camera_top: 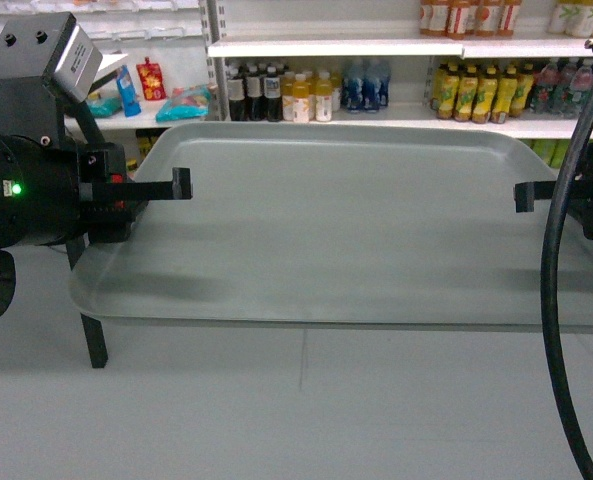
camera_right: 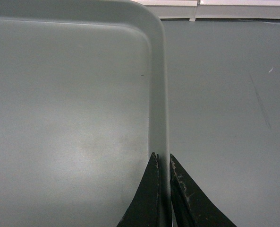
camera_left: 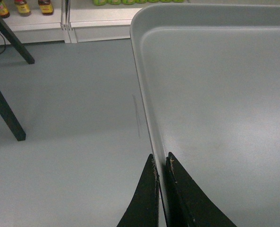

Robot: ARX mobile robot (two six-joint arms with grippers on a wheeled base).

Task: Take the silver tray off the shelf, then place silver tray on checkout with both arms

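We see silver tray [camera_top: 346, 230] held over grey floor [camera_top: 276, 420], left end effector [camera_left: 161, 163] and right end effector [camera_right: 163, 161] each clenched on rim. Head view: drink shelves [camera_top: 376, 75] behind, black cable [camera_top: 561, 260] crossing tray; left wrist view: black table legs [camera_left: 5, 111].

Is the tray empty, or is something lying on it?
Empty. The tray shows only bare grey surface in the head view, and both wrist views show nothing on the parts near each rim.

Grey floor [camera_top: 276, 420] (bare-looking) bears black slanted table legs [camera_top: 94, 340]; shelves [camera_top: 376, 45] hold bottles [camera_top: 286, 95].
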